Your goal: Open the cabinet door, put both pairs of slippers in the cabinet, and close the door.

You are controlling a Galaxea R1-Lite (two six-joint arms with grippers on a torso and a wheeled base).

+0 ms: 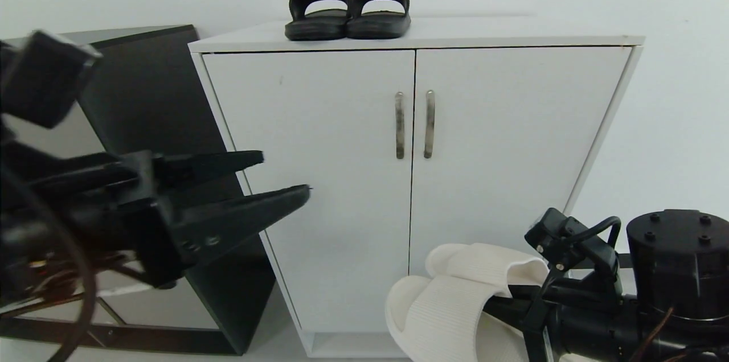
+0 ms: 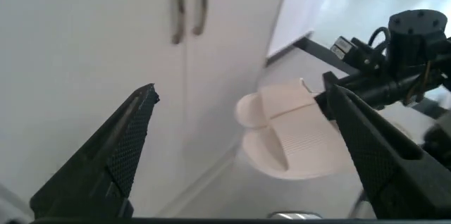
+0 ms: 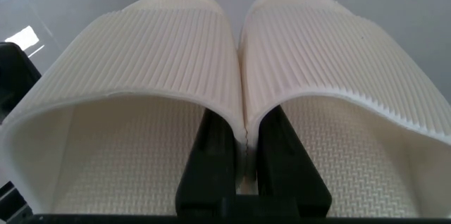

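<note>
Cabinet [image 1: 342,208] doors are both shut, their two handles [image 1: 400,125] side by side at the middle seam, so the opening step looks not yet done. The left gripper [image 1: 285,173] hangs in front of the left door, lower than the handles and to their left. Its fingers are spread wide and hold nothing, likely kept free for the pull. The right gripper [image 3: 244,160] sits low before the right door, its fingers pinching the inner strap edges of the white slippers [image 1: 455,293] together (one grip carries the pair as a unit). The black slippers [image 1: 348,12] rest side by side on the cabinet top, well apart from both grippers, probably for a later trip.
</note>
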